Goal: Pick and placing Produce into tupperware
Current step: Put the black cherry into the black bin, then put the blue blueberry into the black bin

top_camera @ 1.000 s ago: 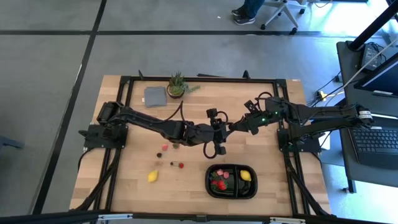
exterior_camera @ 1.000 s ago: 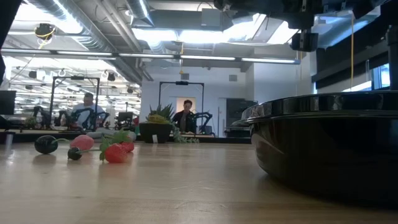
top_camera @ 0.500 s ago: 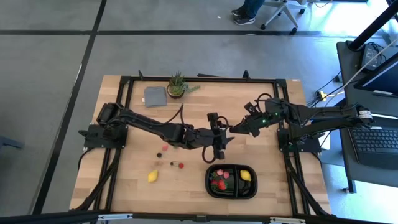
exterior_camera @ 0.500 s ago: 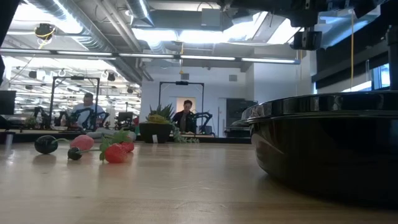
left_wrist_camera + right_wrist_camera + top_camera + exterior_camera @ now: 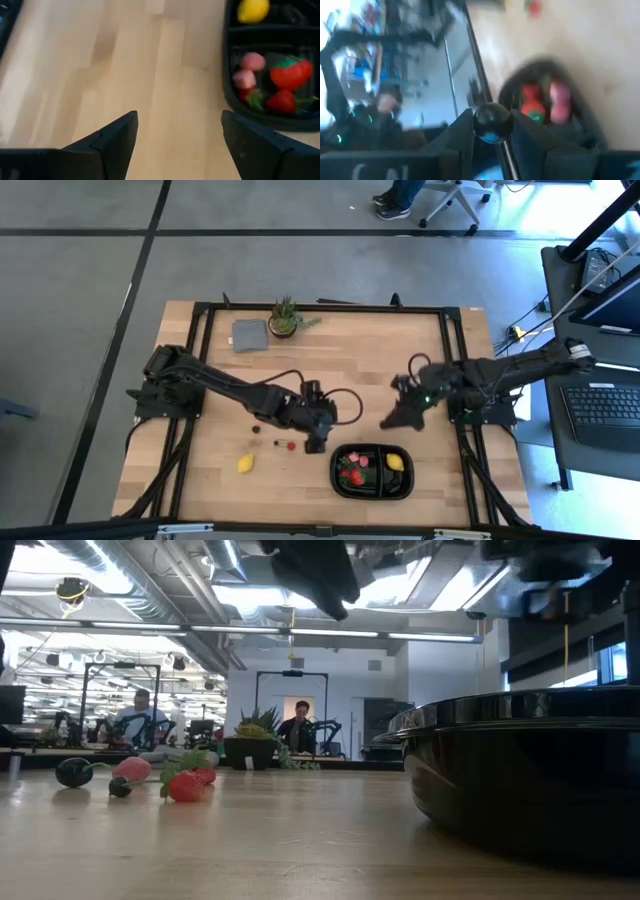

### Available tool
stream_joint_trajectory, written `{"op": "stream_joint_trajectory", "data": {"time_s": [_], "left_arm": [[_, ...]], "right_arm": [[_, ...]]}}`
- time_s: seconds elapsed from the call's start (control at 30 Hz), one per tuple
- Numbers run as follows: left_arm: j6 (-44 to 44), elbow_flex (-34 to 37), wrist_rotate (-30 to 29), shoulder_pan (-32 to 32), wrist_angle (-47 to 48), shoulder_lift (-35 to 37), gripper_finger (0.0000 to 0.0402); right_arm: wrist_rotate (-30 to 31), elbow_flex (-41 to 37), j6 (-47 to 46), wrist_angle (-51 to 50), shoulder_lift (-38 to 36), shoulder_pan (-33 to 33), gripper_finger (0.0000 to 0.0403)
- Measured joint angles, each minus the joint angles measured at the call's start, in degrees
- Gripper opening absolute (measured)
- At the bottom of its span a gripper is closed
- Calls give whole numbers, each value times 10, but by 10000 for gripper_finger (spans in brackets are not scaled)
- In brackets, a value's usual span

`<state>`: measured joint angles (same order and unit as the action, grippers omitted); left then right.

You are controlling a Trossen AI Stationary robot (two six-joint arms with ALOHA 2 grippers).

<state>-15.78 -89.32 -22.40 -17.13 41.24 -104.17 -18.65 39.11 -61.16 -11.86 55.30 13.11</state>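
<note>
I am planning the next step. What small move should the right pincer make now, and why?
Probably carry its load the short way over the black tray, then open. The right pincer grips a dark cherry, and in the high view it appears just short of the tray's rim. The left pincer is open and empty.

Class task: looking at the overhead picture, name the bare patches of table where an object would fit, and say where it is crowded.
Bare wood lies between the potted plant and the table's right edge, and left of the lemon. It is crowded around the black tray, the left pincer, the right pincer and the loose fruit.
</note>
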Motion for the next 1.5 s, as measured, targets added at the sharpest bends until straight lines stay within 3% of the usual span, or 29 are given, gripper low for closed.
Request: {"op": "stream_joint_trajectory", "data": {"time_s": [0.27, 0.47, 0.87, 1.23, 1.5], "left_arm": [[-55, 0, 18, -18, 35, 1, 279], [-92, 0, 80, -13, 43, 1, 279], [-128, 0, 225, 11, 57, 1, 279], [-147, -1, 227, 9, 119, 1, 279], [-176, -1, 228, -15, 260, 1, 279]], "right_arm": [[58, 0, -74, -80, 90, 148, 112], [114, 7, -65, -74, 184, 199, 112], [117, 53, -31, -73, 298, 211, 132], [96, 54, -53, -72, 298, 211, 146], [96, 54, -90, -73, 298, 211, 146]]}}
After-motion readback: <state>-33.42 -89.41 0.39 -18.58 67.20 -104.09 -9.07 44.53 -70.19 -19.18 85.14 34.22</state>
